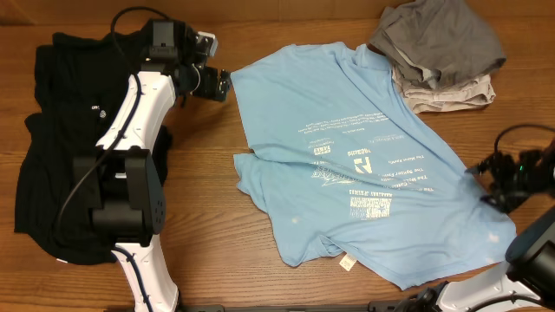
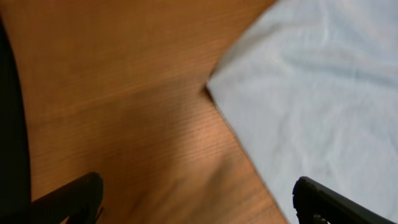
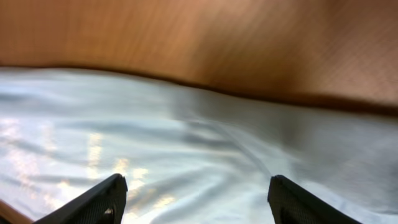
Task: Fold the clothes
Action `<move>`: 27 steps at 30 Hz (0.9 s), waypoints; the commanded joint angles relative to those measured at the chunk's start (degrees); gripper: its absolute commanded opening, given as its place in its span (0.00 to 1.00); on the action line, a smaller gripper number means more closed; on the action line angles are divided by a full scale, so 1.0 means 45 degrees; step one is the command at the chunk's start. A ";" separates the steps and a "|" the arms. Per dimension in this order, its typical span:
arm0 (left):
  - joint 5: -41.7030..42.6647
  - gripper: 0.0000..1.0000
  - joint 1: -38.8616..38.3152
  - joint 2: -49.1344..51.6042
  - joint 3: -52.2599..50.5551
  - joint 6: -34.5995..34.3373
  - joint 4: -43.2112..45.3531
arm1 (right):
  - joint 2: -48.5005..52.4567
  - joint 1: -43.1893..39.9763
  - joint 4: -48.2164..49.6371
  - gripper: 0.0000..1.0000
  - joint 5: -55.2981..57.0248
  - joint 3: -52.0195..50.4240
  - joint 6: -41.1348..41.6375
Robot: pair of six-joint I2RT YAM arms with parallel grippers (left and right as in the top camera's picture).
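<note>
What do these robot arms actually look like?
The left arm and right arm have smooth white tubes linked by boxy black joints, with thin black cables looping off them. The left gripper and right gripper have plain black fingers.

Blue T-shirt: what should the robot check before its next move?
1. Blue T-shirt lying smooth: not ok, wrinkled and crooked.
2. Left end effector open and empty: ok, near the shirt's corner.
3. Right end effector open: ok, above the shirt's edge.
4. Black shirt away from the T-shirt: ok, bare table between them.
5. Grey pile away from the T-shirt: cannot tell, edges very close.
</note>
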 commanded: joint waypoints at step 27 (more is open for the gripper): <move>-0.0461 0.92 -0.1316 0.4245 0.1948 -0.0452 0.3356 | -0.2540 0.5620 -0.2837 0.81 0.1171 0.3769 -0.0437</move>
